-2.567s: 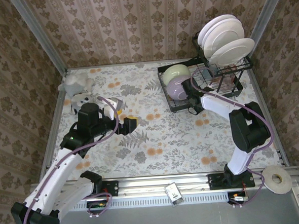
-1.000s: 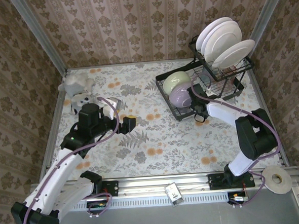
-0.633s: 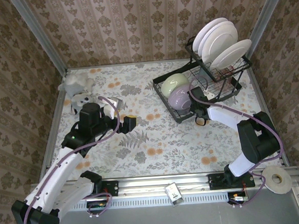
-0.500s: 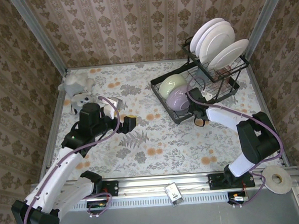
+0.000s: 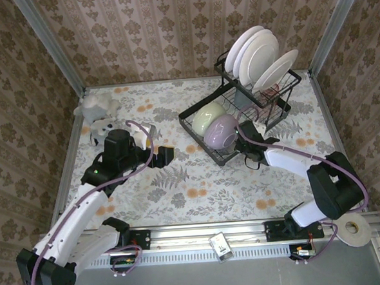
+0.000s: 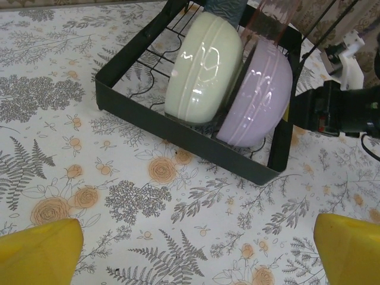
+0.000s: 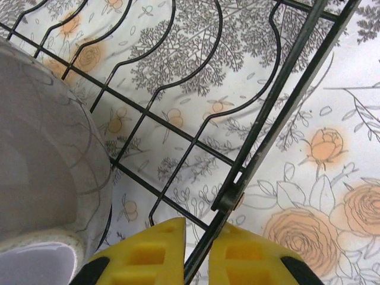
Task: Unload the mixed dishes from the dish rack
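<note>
Dish rack [image 5: 199, 137] slid left, right gripper [image 7: 199, 240] clamped on its frame wire, likely bringing bowls [image 6: 205, 68] within reach of wide-open left gripper [image 5: 165, 155].

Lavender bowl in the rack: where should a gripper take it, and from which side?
Its top rim, from above. The lavender bowl stands on edge in the dish rack, close against the pale green bowl with wires around its lower part, so the upper edge is probably the only part free for a pinch.
</note>
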`<control>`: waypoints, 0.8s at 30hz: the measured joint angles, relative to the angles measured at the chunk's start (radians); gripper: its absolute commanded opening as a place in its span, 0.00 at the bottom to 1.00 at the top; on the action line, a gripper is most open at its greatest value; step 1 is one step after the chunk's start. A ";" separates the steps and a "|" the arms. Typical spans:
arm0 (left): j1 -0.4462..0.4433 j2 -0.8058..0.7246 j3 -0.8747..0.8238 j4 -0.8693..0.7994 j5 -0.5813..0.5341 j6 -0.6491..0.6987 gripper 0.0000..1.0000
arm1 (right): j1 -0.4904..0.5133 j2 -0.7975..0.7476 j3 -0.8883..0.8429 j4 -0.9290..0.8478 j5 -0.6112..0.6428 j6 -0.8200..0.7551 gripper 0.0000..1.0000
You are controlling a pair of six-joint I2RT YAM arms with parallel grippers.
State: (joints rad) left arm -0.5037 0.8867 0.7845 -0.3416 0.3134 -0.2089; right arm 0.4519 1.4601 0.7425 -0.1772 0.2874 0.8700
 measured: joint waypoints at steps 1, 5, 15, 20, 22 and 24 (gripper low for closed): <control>0.000 0.003 0.000 0.000 0.000 -0.002 1.00 | -0.004 -0.014 -0.013 0.005 -0.013 0.000 0.00; 0.000 0.013 0.000 0.000 -0.006 -0.008 1.00 | -0.020 -0.051 -0.046 0.019 -0.055 0.000 0.00; 0.000 0.009 0.000 -0.002 -0.024 -0.023 1.00 | -0.062 -0.169 -0.131 0.001 -0.104 0.121 0.00; -0.001 -0.008 0.000 -0.002 -0.026 -0.026 1.00 | -0.085 -0.288 -0.194 -0.068 -0.112 0.207 0.00; -0.001 -0.014 0.000 -0.002 -0.026 -0.027 1.00 | -0.116 -0.337 -0.214 -0.106 -0.127 0.214 0.00; -0.002 -0.019 0.000 -0.002 -0.026 -0.027 1.00 | -0.149 -0.359 -0.216 -0.141 -0.148 0.206 0.00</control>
State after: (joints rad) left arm -0.5053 0.8673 0.7849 -0.3431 0.2871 -0.2356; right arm 0.3031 1.1011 0.5266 -0.3180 0.1398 1.0763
